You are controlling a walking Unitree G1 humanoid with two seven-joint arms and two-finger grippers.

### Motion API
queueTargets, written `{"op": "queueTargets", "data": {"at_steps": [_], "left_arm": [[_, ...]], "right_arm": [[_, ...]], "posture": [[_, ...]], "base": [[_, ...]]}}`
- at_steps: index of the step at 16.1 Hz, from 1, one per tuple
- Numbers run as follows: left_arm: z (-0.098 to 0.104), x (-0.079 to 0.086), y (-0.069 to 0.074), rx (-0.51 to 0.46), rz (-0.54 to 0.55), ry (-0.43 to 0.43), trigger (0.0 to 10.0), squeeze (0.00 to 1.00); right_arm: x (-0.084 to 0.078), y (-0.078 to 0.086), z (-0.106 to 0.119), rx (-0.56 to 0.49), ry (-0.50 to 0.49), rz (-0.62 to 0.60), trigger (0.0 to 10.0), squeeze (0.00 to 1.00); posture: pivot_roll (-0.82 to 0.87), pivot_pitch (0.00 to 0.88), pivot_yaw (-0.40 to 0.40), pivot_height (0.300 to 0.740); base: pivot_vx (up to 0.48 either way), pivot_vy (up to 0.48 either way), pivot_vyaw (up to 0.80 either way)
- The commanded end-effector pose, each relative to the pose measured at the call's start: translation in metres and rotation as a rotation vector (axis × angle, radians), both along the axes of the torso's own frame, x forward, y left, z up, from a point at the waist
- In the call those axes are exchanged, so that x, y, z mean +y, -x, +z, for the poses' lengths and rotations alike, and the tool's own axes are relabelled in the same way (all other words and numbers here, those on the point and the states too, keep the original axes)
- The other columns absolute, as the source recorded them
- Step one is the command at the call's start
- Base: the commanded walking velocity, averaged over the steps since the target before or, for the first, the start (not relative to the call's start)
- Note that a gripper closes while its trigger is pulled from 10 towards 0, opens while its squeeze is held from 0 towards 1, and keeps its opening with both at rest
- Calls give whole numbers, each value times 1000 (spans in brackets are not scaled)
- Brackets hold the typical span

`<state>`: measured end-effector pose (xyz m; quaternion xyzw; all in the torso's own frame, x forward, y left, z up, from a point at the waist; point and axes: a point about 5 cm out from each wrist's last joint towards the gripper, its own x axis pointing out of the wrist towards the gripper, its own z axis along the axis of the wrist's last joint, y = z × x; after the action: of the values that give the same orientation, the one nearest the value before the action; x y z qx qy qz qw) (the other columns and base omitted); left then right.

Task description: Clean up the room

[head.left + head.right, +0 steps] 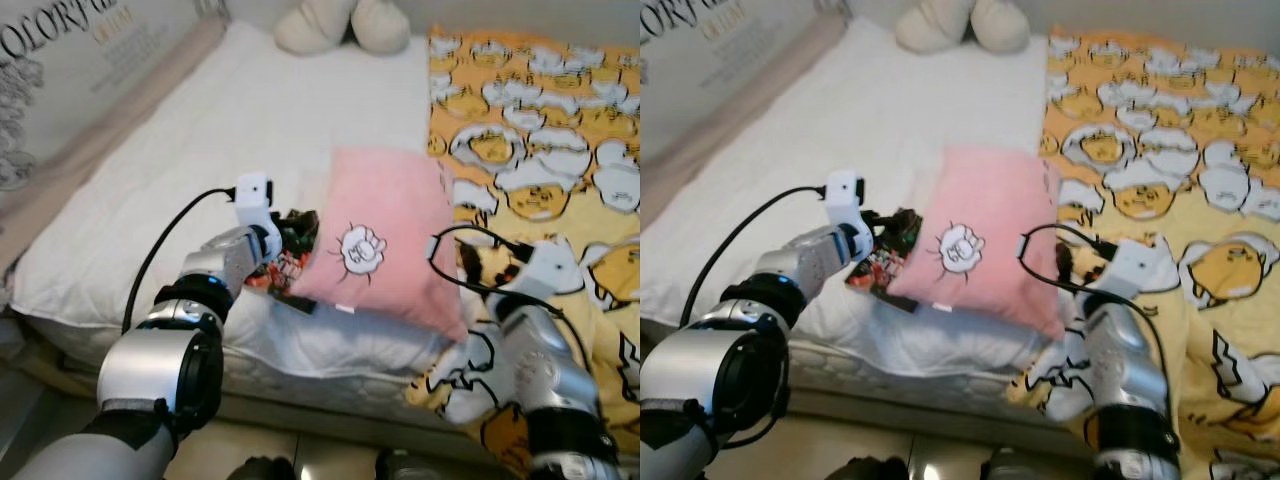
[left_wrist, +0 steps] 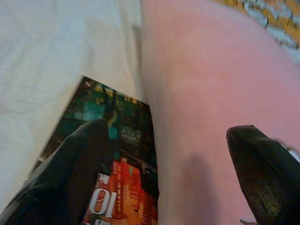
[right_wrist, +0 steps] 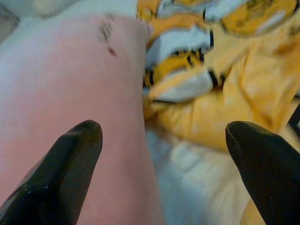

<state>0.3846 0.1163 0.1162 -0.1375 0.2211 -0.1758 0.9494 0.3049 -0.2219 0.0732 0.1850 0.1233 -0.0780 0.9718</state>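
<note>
A pink pillow with a small white cartoon patch lies on the bed, partly over a colourful magazine. My left gripper is at the pillow's left edge and open. In the left wrist view one finger hovers over the magazine and the other over the pillow. My right gripper is at the pillow's right edge, also open. Its one finger is above the pillow and the other above the yellow blanket.
A white duvet covers the bed's left half and a yellow cartoon-print blanket the right. A cream plush toy sits at the far end. A lettered panel runs along the left side. Floor shows below the bed's near edge.
</note>
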Motion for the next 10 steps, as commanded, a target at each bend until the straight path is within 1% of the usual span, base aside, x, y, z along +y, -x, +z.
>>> {"op": "queueTargets", "data": {"at_steps": [1, 2, 3, 4, 5, 7, 8, 9, 10], "left_arm": [[-4, -6, 2, 23, -32, -52, 10000, 0], [-6, -9, 3, 31, -45, -53, 10000, 0], [-8, -14, 5, 39, -56, -44, 10000, 0], [-8, -23, 5, 40, -76, -21, 10000, 0], [-7, -31, 7, 41, -110, -17, 10000, 0], [-7, -45, 9, 42, -155, 5, 10000, 0], [-8, -50, 11, 44, -183, 7, 10000, 0], [-9, -54, 12, 45, -206, 19, 10000, 0], [-9, -55, 13, 44, -215, 29, 10000, 0]], "right_arm": [[4, -9, -2, -3, -38, 5, 10000, 0], [7, -12, -4, 6, -54, 10, 10000, 0], [12, -17, -8, 22, -99, 8, 10000, 0], [22, -24, -9, 24, -124, 33, 10000, 0], [31, -29, -8, 19, -130, 61, 10000, 0], [50, -40, -5, 4, -177, 103, 10000, 0], [63, -43, -3, -2, -214, 136, 8314, 0], [75, -44, -3, -3, -249, 166, 0, 0], [80, -45, -3, -6, -258, 183, 0, 0]], "posture": [[-287, 172, 83, 740], [-286, 176, 85, 740], [-277, 194, 90, 740], [-275, 203, 91, 740], [-274, 213, 93, 740], [-270, 216, 94, 740], [-269, 214, 91, 740], [-265, 214, 91, 740], [-263, 213, 91, 740]], "base": [[0, 0, 0], [0, 0, 0], [0, 0, 0], [0, 0, 0], [0, 0, 0], [0, 0, 0], [0, 0, 0], [0, 0, 0], [0, 0, 0]]}}
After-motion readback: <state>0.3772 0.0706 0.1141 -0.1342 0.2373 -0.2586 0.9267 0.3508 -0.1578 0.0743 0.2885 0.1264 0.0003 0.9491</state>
